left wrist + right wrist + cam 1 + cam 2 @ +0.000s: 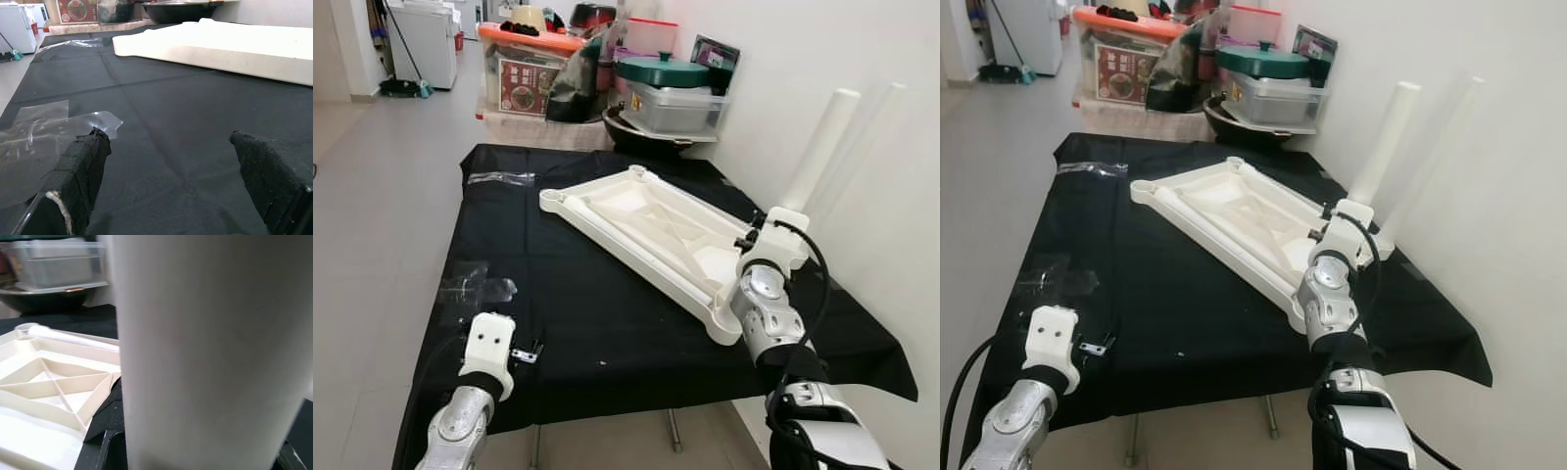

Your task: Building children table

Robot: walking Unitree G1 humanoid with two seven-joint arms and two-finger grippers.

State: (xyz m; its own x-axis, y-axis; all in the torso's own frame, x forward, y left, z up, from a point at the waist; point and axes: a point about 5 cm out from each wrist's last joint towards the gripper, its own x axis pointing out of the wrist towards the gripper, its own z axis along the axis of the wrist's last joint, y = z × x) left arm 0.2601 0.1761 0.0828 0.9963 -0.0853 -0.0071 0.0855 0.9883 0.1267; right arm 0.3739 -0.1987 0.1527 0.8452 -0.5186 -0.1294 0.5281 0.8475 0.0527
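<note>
A black-covered desk (607,323) seen from above, described from left to right. At the near left edge the left gripper (181,166) hovers low over the cloth, its fingers (80,161) spread wide and holding nothing; clear plastic wrap (475,284) lies just beside it, and a second piece (499,178) lies farther back. Across the middle the white tabletop (646,230) lies upside down, ribs up, running diagonally toward the near right corner. At the right, the right gripper (773,227) holds a white leg (818,147) nearly upright, leaning slightly, beside the tabletop's right-hand corner; in the right wrist view the leg fills the space between the closed fingers. The leg appears to be going into a corner socket. The likely trouble: if the leg enters tilted it may jam or skid off the socket, and pushing down could shove the unrestrained tabletop across the cloth, since the left gripper is well away. The wall (862,117) stands close on the right, limiting arm room. Behind the desk sit a green lid on clear tubs (671,93), a wok (646,132) and an orange-lidded box (524,64).
</note>
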